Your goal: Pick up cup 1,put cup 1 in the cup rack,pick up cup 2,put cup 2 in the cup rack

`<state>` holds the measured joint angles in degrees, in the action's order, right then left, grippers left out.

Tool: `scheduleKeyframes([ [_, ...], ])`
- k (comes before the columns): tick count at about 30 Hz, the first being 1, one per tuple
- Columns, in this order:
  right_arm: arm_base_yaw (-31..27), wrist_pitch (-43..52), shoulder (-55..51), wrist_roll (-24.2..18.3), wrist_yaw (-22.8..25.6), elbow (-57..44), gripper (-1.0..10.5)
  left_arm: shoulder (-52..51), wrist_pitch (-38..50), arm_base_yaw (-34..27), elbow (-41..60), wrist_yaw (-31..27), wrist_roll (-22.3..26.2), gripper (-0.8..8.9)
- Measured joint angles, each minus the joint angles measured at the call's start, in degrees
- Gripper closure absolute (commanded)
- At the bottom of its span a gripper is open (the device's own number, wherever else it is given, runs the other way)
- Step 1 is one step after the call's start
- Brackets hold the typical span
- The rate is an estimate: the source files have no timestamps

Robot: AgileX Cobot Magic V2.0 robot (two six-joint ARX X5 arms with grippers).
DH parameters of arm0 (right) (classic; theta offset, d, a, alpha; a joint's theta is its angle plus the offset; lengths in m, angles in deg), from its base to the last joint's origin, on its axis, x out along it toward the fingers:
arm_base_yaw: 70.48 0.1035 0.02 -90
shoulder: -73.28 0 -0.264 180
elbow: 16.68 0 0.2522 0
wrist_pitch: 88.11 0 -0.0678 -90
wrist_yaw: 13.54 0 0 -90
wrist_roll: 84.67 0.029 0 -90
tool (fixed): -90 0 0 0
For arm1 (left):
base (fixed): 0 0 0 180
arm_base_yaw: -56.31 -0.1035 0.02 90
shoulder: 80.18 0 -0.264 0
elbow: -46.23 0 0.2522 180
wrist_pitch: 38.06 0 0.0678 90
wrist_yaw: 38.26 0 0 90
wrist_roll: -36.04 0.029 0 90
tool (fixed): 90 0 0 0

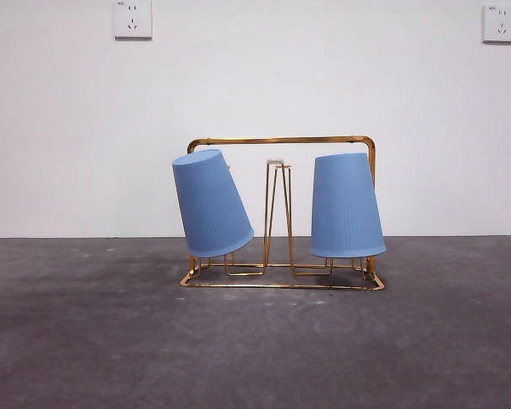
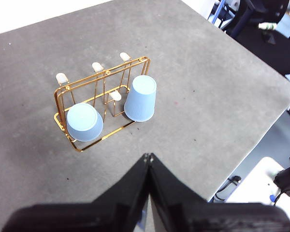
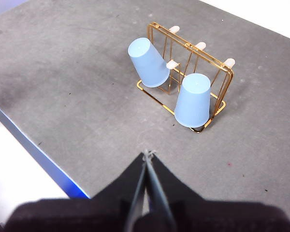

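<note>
The gold wire cup rack (image 1: 281,141) stands mid-table; it also shows in the left wrist view (image 2: 64,90) and the right wrist view (image 3: 224,84). Two light blue ribbed cups hang upside down on its pegs. One cup (image 1: 210,204) is on the left and leans outward; it shows in the wrist views (image 2: 85,122) (image 3: 148,63). The other cup (image 1: 347,206) is on the right (image 2: 140,98) (image 3: 193,100). My left gripper (image 2: 148,156) and right gripper (image 3: 149,154) are both shut, empty, held high above the table and away from the rack.
White-tipped free pegs (image 2: 97,66) stand on the rack's far row. The grey table (image 1: 255,349) ends at a rounded corner (image 2: 280,92) and a blue-edged side (image 3: 34,154). Chairs and a cable lie beyond the edge. Two wall sockets (image 1: 133,19) sit on the white wall.
</note>
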<state>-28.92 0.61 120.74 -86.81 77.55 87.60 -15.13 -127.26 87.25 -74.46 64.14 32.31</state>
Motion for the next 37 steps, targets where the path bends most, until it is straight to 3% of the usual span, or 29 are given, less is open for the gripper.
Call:
scheduleKeyframes([
  [3, 0.0, 0.0, 0.0, 0.0, 0.0, 0.0, 9.4, 0.0, 2.1, 0.0, 0.0, -1.4, 1.7, 8.16],
  [5, 0.0, 0.0, 0.0, 0.0, 0.0, 0.0, 9.4, -1.2, 7.8, -1.0, 0.0, -3.9, 5.2, 8.16],
  [9, 0.0, 0.0, 0.0, 0.0, 0.0, 0.0, 9.4, -8.8, 21.1, -11.7, 4.1, -3.3, 14.8, 8.16],
  [11, 0.0, 0.0, 0.0, 0.0, 0.0, 0.0, 9.4, -14.1, 26.5, -17.6, 10.7, -0.8, 16.8, 8.16],
  [17, 0.0, 0.0, 0.0, 0.0, 0.0, 0.0, 9.4, -29.1, 42.3, -27.2, 34.1, -3.5, 18.5, 8.16],
  [24, 0.0, 0.0, 0.0, 0.0, 0.0, 0.0, 9.4, -42.0, 57.4, -31.7, 64.7, -5.2, 18.2, 8.16],
  [31, 0.0, 0.0, 0.0, 0.0, 0.0, 0.0, 9.4, -52.3, 61.1, -32.0, 85.9, -5.2, 16.5, 8.16],
  [37, 0.0, 0.0, 0.0, 0.0, 0.0, 0.0, 9.4, -59.3, 61.0, -32.0, 96.6, -5.2, 16.5, 8.16],
])
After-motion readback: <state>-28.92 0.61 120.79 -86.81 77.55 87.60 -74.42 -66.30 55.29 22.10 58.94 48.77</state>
